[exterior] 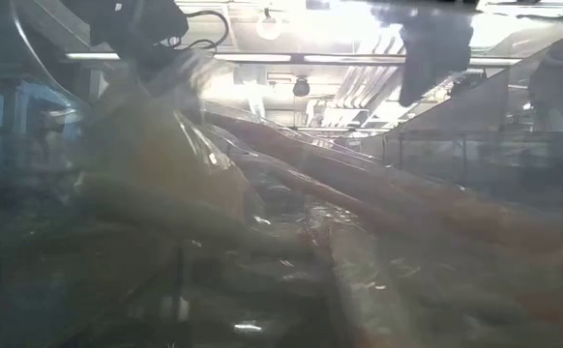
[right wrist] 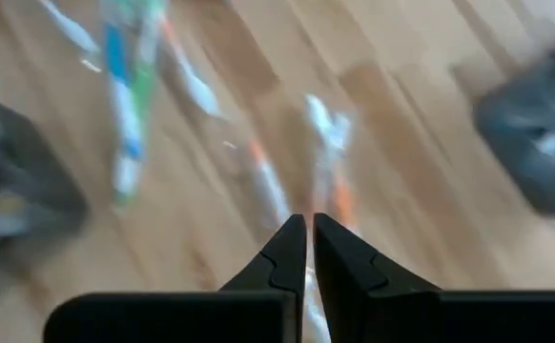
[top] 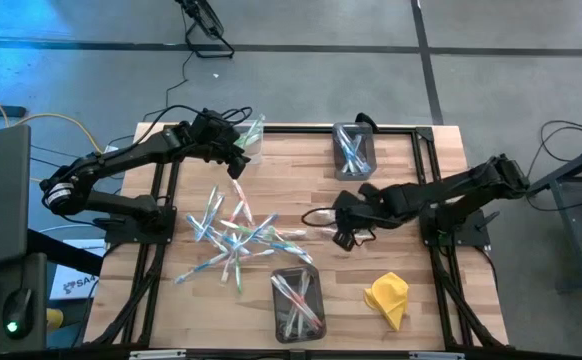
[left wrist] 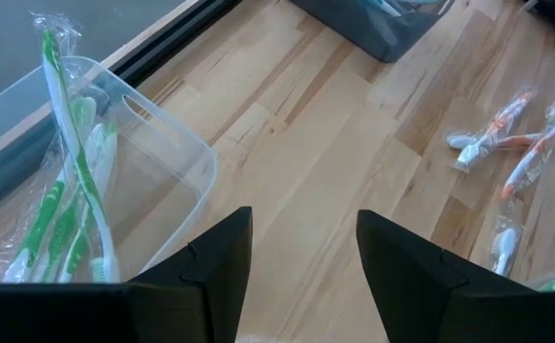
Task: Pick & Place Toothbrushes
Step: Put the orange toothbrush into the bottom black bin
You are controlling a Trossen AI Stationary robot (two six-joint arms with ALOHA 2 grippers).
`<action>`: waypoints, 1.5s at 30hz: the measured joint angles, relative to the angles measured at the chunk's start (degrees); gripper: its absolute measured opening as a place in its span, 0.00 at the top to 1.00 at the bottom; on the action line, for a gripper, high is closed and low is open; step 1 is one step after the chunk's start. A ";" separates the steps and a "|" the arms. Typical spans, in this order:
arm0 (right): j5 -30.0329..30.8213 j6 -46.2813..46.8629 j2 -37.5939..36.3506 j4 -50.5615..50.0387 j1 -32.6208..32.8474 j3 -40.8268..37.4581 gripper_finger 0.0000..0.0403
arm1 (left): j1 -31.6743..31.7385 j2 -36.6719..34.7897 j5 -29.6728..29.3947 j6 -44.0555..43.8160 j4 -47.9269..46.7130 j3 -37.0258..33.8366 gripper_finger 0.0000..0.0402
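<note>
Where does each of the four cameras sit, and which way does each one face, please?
High view: above the table, looking straight down; both arms show, left gripper by the clear bin, right gripper mid-table.
Low view: table height, looking level; clear wrapping blocks most of it.
Left wrist view: behind open fingers, facing the clear bin of green toothbrushes.
Right wrist view: behind shut fingers, facing loose toothbrushes.
Shared: high and left wrist views both show the clear bin.

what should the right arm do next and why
Probably open and go down toward the loose toothbrushes. The right tool has its fingers nearly together over an orange-accented toothbrush on the table, so it must open and lower to grip it before carrying it to a bin.
</note>
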 joint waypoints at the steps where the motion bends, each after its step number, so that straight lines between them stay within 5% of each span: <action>1: -0.15 -1.41 0.00 -1.58 -0.51 0.00 0.96 | 0.00 0.00 -0.01 0.00 0.11 0.00 0.54; 24: -21.14 -22.82 0.09 4.69 -17.73 -10.00 0.99 | 0.00 0.00 -2.91 0.00 1.31 0.00 0.54; 33: -21.04 -25.24 0.07 13.54 -19.10 -16.28 0.98 | 0.00 0.00 -3.06 -0.02 2.65 0.00 0.54; 38: -19.71 -27.32 0.09 14.92 -19.06 -18.97 0.88 | 0.00 0.00 -3.08 -0.02 2.71 0.00 0.54; 45: -19.59 -27.45 0.09 19.93 -19.01 -21.91 0.60 | 0.00 0.00 -3.21 -0.04 2.64 0.00 0.54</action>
